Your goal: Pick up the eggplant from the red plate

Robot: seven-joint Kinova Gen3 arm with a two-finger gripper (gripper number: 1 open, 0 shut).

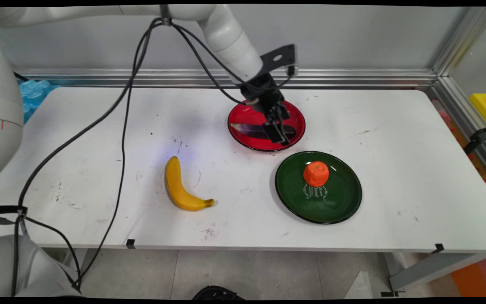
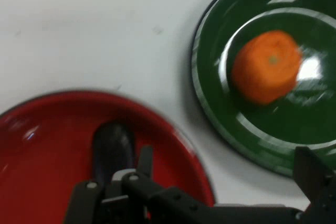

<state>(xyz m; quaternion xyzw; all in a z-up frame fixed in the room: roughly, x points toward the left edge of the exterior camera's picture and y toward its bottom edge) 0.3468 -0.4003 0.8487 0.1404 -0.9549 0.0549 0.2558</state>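
Over the red plate [image 1: 243, 139] at the table's far middle, the black gripper [image 1: 279, 131] hangs low, tilted down and to the right. Finger state: main view shows the fingers wide open above the right end of a dark eggplant [image 1: 251, 129]; hand view shows one finger [image 2: 310, 174] well off to the right of the other linkage, and the eggplant's rounded end [image 2: 113, 148] by the left finger. The pads do not press it. Eggplant: dark purple-black, glossy, elongated, lying flat in the plate with its long axis running left-right across the table, paler tapered end pointing left. Red plate: round, shiny, shallow, dark rim. Just beside it to the near right, rims close but apart, sits a green plate [image 1: 340, 207], round and glossy, with pale lettering on its floor. On it stands an orange fruit [image 1: 316, 173], squat, matte, faintly ribbed. Well apart to the left, a yellow banana [image 1: 178, 187] lies on the bare white table [image 1: 395, 147], curved, smooth, stem end toward the near right. Table surface is scuffed with dark marks. Black cables [image 1: 122, 126] droop from the arm across the left side.
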